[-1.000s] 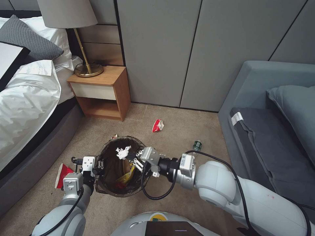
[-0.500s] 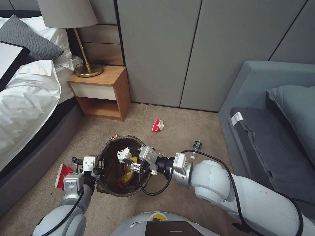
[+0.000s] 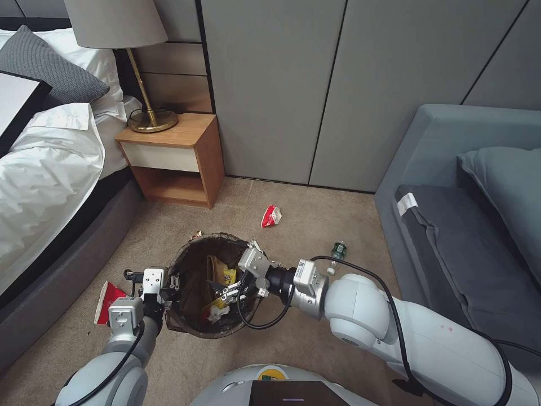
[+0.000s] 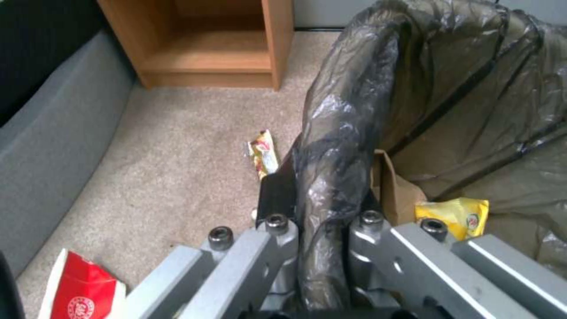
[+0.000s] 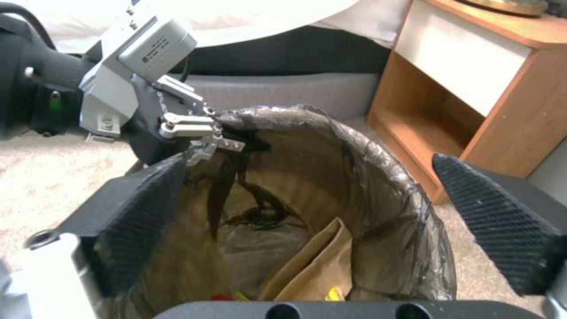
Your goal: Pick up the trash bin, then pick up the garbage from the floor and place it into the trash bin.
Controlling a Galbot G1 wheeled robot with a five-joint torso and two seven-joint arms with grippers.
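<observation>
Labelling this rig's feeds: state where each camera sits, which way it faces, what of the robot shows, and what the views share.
Head view: on the robot's head, looking forward and down at the floor; both arms show, left gripper clamped on the trash bin rim, right gripper open over its mouth.
Left wrist view: on the left wrist, facing along its fingers pinching the bagged rim.
Right wrist view: on the right wrist, facing down into the bin between its pads; the left gripper shows beyond.
Shared: the bin, its brown paper bag and the nightstand.

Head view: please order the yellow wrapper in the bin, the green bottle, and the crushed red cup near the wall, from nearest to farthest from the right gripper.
1. Yellow wrapper, inside the bin beside the right gripper.
2. Green bottle, on the carpet toward the sofa.
3. Crushed red cup, beyond the bin.
</observation>
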